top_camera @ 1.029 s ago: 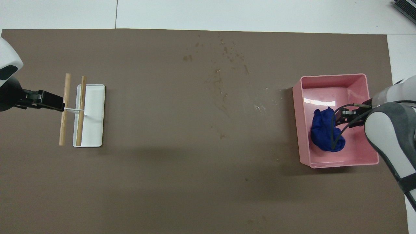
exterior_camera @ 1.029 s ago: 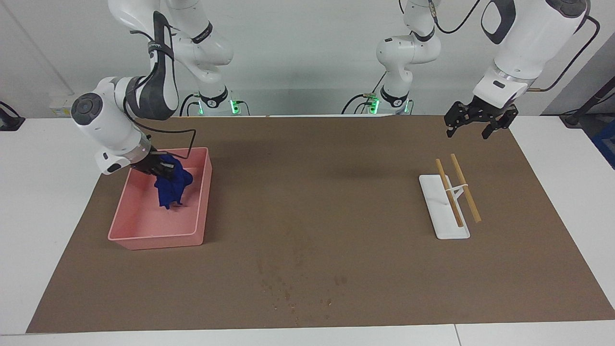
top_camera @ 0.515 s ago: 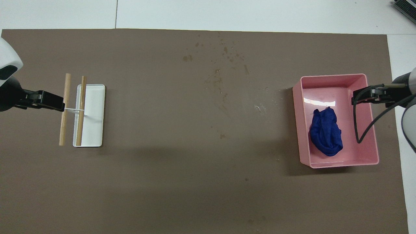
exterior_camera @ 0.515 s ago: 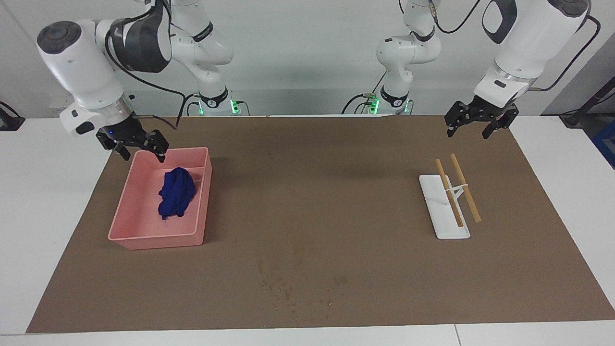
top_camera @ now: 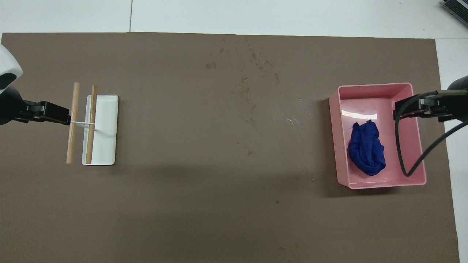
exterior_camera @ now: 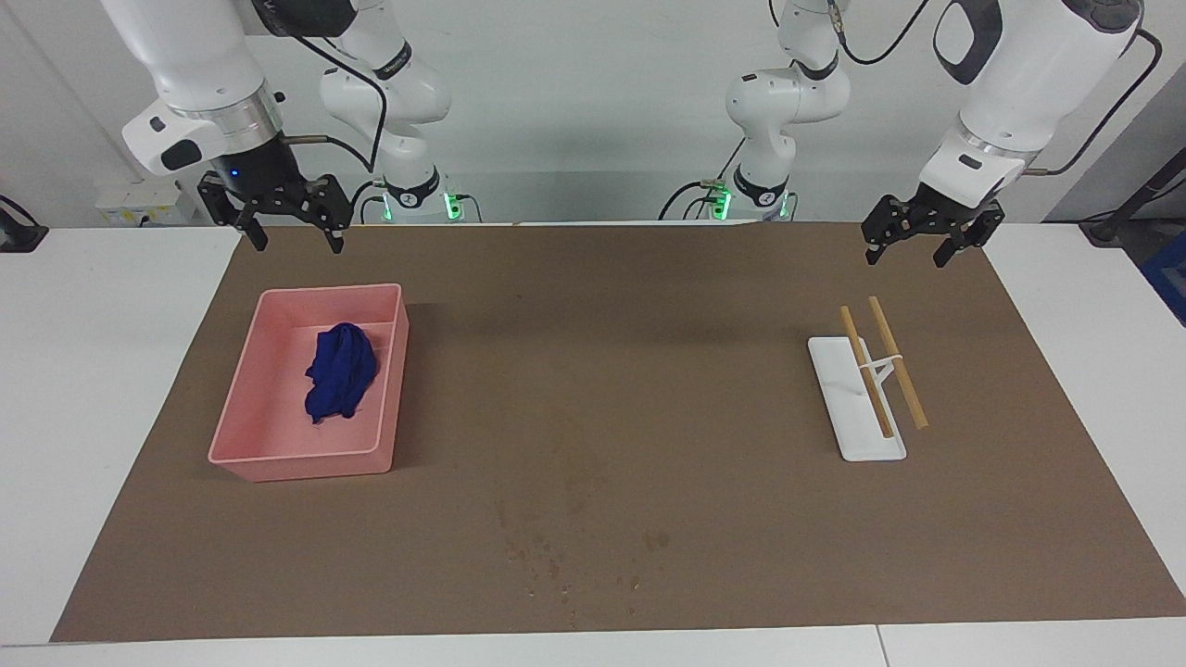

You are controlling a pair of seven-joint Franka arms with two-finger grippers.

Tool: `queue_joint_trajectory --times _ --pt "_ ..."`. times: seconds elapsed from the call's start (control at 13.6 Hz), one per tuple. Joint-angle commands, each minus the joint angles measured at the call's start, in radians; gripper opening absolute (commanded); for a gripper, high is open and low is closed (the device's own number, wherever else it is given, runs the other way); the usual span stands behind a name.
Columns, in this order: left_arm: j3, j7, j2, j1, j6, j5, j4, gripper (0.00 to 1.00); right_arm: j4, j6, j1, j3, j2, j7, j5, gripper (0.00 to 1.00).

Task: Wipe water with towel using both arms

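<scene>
Inside the pink tray (exterior_camera: 239, 435), the blue towel (exterior_camera: 341, 371) lies bunched; both grippers, right (exterior_camera: 289, 225) and left (exterior_camera: 927, 239), hang open and empty, so the damp marks (exterior_camera: 556, 556) risk staying unwiped.

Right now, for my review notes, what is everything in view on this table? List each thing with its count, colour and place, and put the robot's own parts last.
crumpled soft cloth towel: one, royal blue, lying in the pink tray.
rectangular plastic tray: one, pink, toward the right arm's end of the table.
flat rack base: one, white, toward the left arm's end of the table.
wooden rods: two, tan, side by side on the rack.
table mat: one, brown, under everything.
damp spots: scattered, dark, mid-mat, farther from the robots than the tray.
right gripper: black, open, empty, raised over the pink tray.
left gripper: black, open, empty, raised, waiting.
</scene>
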Motion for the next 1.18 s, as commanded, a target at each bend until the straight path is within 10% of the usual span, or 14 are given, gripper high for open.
queue_joint_trajectory --times 0.0,1.1 --pt "0.001 0.007 -0.017 0.004 -0.004 -0.011 -0.01 1.0 -0.055 -0.022 -0.022 0.001 -0.041 0.003 -0.007 1.0" --pt "0.001 0.007 -0.017 0.004 -0.004 -0.011 -0.01 1.0 -0.04 -0.041 -0.005 -0.013 -0.038 0.013 -0.003 1.0"
